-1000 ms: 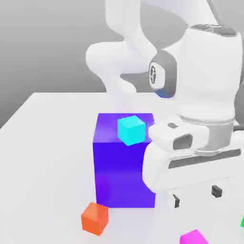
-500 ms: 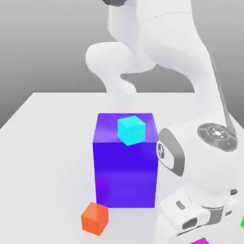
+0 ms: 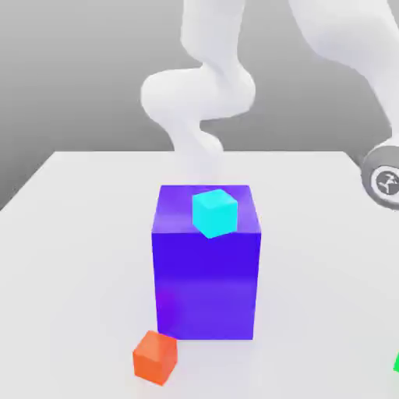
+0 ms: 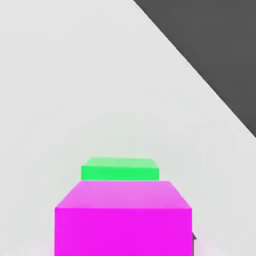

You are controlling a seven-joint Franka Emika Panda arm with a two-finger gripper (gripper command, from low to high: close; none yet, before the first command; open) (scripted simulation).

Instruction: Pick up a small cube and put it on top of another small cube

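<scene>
One small cube (image 3: 214,212) sits on the big block (image 3: 206,280); another cube (image 3: 155,356) lies on the counter (image 3: 78,234), near the block's left corner.

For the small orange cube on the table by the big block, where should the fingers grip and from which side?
Take the small orange cube from straight above, fingers across two opposite flat side faces. It sits alone on the white table, turned slightly, with the tall blue-violet block close behind, so a level approach looks cramped.
</scene>
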